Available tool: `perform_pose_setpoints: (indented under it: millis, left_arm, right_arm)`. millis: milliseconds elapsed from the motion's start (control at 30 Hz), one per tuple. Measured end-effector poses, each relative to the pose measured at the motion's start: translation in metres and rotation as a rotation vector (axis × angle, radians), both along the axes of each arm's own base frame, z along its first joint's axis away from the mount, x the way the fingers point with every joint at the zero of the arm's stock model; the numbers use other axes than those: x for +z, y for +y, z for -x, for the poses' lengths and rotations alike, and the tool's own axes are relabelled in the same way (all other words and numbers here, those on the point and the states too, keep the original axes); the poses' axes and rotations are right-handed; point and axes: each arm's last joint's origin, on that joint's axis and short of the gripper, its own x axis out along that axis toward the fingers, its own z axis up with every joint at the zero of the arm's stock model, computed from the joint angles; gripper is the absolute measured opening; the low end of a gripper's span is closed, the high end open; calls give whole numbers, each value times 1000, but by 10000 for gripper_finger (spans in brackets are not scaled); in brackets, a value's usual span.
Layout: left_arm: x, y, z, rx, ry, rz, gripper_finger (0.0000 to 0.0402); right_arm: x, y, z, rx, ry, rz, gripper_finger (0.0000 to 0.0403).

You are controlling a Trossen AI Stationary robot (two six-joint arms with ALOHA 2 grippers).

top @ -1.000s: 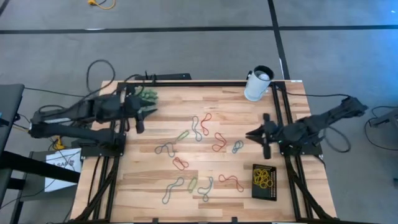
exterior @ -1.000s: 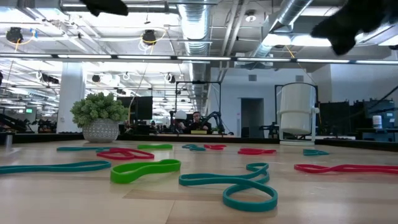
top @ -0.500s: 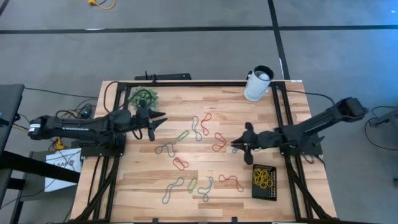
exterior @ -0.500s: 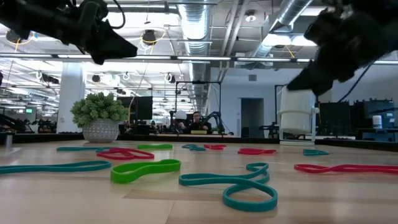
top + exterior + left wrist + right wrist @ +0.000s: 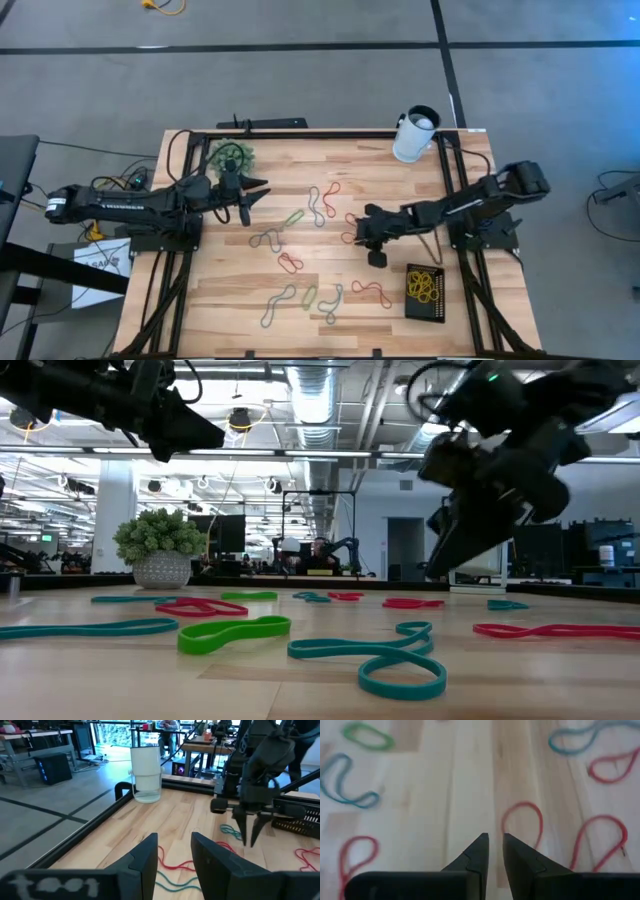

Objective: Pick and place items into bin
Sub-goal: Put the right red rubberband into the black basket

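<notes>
My right fingers [image 5: 368,228], narrowly parted and empty at frame centre, hover above a red band [image 5: 522,822] on the worktop [image 5: 250,290], approach step; next, descend and pinch, bin [image 5: 425,291] lower right.

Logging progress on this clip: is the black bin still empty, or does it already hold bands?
Not empty. The high view shows a cluster of yellow bands lying inside the black bin near the table's right front corner.

1. A white sheet [image 5: 95,268] lying beside the desk, at the lower left of the high view, carries dark letters that look like "SAF"; the rest is hidden.
2. Pale letters on the left gripper, in the left wrist view, look like "tool".
</notes>
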Motion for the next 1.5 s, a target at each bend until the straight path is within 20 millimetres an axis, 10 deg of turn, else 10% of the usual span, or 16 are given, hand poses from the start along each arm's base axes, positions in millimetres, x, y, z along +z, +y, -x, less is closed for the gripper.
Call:
perform_pose_setpoints:
  millis: [1500]
  left_arm:
    - [-3, 0, 0, -7, 27, 5, 109]
  right_arm:
    - [-14, -25, -17, 17, 192, -39, 3]
